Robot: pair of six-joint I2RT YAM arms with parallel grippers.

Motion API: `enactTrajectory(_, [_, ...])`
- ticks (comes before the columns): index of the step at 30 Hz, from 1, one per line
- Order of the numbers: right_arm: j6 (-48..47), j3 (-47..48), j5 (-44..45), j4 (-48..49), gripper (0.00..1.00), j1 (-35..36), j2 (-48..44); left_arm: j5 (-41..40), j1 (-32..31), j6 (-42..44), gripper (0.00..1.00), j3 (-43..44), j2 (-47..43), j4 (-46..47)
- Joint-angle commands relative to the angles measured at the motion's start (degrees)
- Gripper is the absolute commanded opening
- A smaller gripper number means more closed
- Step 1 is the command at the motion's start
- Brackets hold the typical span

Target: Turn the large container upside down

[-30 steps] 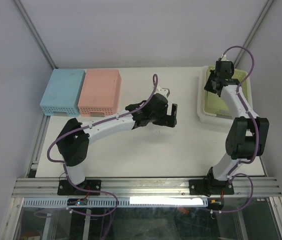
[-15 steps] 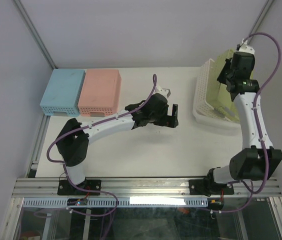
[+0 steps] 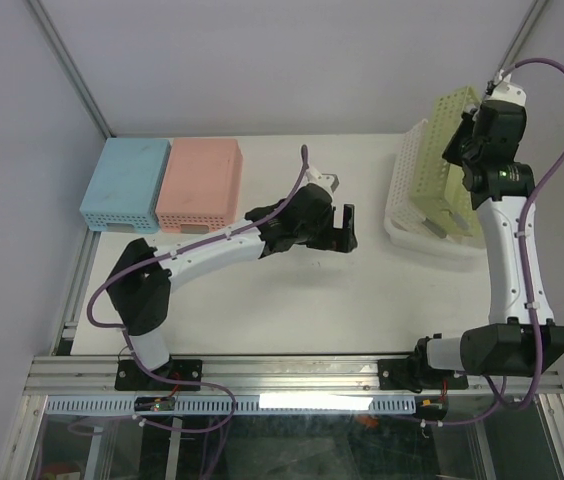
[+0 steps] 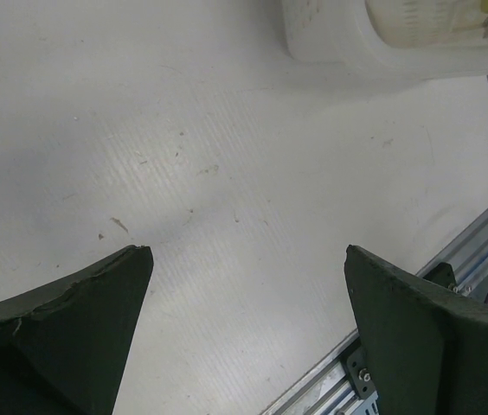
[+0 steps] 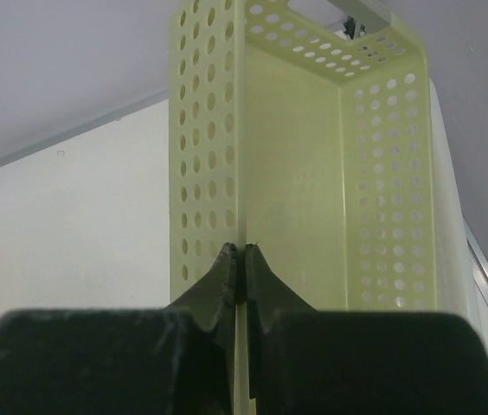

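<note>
Inspection of the table (image 3: 262, 300) finds the white basket at the far right and, in it, the green basket, judged to be the large container of the task. The white basket is flat: it stands on its base, with its open face turned up. Its long axis runs near to far. The smaller green basket (image 3: 454, 140) sits nested in it, tilted and rising above the white rim. 2 lidded boxes, 1 blue (image 3: 127, 180) and 1 pink (image 3: 200, 180), stand side by side at the far left, well apart from the work. The right arm (image 3: 507, 250) reaches up and over the baskets. The right claw (image 5: 242, 255) is pinched together on the rim of 1 long wall of the green basket, with the basket's length running away from the fingers. No direct hold on the white basket can be seen. The left arm (image 3: 202, 255) lies across the middle of the table. The left claw (image 4: 248, 251) hangs over bare table with its fingers wide apart and nothing between them, and the white basket lies to its right, near but not touching. Judgement: the right arm is the nearer, and the turn must roll the green basket about its near-to-far axis. The grip on the inner basket is the weak point.
</note>
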Motion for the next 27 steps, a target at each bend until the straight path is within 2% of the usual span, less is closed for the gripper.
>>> enactTrajectory(1, [-0.4, 7.1, -0.8, 0.8, 0.00, 0.1, -6.1, 0.1, 2.6, -0.6, 0.99, -2.3, -7.0, 4.9])
enactTrajectory(6, [1.5, 11.9, -7.0, -0.9, 0.00, 0.4, -9.2, 3.5, 10.4, -1.6, 0.99, -7.0, -10.0, 6.3])
enactTrajectory(10, [6.8, 13.1, -18.7, 1.1, 0.00, 0.4, -10.9, 4.4, 15.2, -1.4, 0.99, -10.2, -14.5, 6.7])
enactTrajectory(15, [19.3, 8.1, -37.2, 12.2, 0.00, 1.4, -10.3, 7.6, 21.4, -5.5, 0.99, -13.1, -22.4, 2.6])
enactTrajectory(17, [24.9, 3.4, -41.5, 20.0, 0.00, 5.7, -9.3, 5.9, 22.9, -6.9, 0.99, -14.1, -27.3, 0.4])
enactTrajectory(19, [26.4, 2.1, -38.3, 23.7, 0.00, 13.6, -7.6, 3.4, 24.4, -7.6, 0.99, -14.1, -30.8, -2.5])
enactTrajectory(22, [25.4, 1.6, -29.9, 26.2, 0.00, 25.0, -3.7, -5.4, 25.6, -10.5, 0.99, -13.9, -35.6, -8.1])
enactTrajectory(27, [38.4, -5.3, -31.8, 41.9, 0.00, 27.2, 4.1, -19.1, 26.0, -23.1, 0.99, -17.1, -45.6, -15.4])
